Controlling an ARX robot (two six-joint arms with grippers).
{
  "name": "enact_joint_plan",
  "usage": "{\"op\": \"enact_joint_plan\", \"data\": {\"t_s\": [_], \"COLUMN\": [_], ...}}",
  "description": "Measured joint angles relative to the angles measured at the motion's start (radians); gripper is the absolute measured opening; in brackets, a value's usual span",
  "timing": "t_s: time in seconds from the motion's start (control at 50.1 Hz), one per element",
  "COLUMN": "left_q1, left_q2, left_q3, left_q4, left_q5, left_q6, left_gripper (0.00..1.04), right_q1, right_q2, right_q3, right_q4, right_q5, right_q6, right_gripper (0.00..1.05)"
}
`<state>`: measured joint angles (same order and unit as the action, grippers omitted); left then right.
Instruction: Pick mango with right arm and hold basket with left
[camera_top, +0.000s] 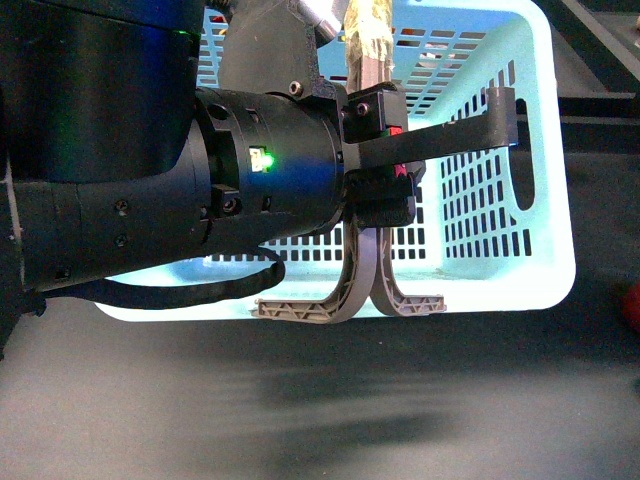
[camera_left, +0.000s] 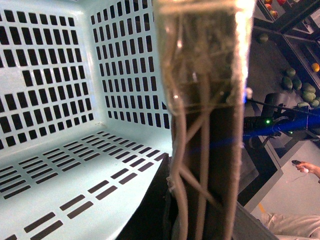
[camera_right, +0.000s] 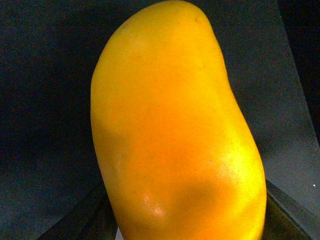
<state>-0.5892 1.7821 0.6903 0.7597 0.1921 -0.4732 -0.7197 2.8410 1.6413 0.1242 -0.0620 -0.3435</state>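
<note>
The pale turquoise basket (camera_top: 500, 250) hangs tilted in the front view, its open inside facing the camera. My bulky black left arm with a green light fills the left of that view. Its gripper (camera_top: 378, 160) is shut on the grey-brown handles (camera_top: 352, 285), which curve down from the jaws. In the left wrist view the handles (camera_left: 205, 150) rise close between the jaws, with the basket's slotted inside (camera_left: 60, 100) behind. In the right wrist view the smooth yellow mango (camera_right: 175, 135) fills the frame, held in my right gripper (camera_right: 185, 230) over a dark surface. The right arm does not show in the front view.
A dark grey surface (camera_top: 300, 400) lies under the basket. A red thing (camera_top: 632, 305) shows at the right edge. In the left wrist view, shelves with green fruit (camera_left: 300, 87) and a person's hand (camera_left: 305, 167) are far behind.
</note>
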Motion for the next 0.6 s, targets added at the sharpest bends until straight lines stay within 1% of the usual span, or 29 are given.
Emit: {"op": "enact_joint_plan", "data": {"t_s": [0.06, 0.2, 0.38, 0.499, 0.599], "left_q1": [0.000, 0.000, 0.000, 0.000, 0.000], "left_q2": [0.000, 0.000, 0.000, 0.000, 0.000], "left_q3": [0.000, 0.000, 0.000, 0.000, 0.000], "left_q4": [0.000, 0.000, 0.000, 0.000, 0.000], "left_q5": [0.000, -0.001, 0.000, 0.001, 0.001], "left_q6": [0.000, 0.000, 0.000, 0.000, 0.000], "left_gripper": [0.09, 0.09, 0.09, 0.09, 0.09], "right_q1": [0.000, 0.007, 0.024, 0.035, 0.061], "right_q2": [-0.021, -0.087, -0.280, -0.391, -0.563], "right_q3": [-0.037, -0.139, -0.374, -0.486, -0.648], "right_q4": [0.026, 0.088, 0.214, 0.262, 0.308], "right_q5": [0.000, -0.020, -0.069, -0.107, -0.149], "right_q6": [0.008, 0.034, 0.062, 0.072, 0.097], "right_gripper": [0.61, 0.60, 0.60, 0.60, 0.60]}}
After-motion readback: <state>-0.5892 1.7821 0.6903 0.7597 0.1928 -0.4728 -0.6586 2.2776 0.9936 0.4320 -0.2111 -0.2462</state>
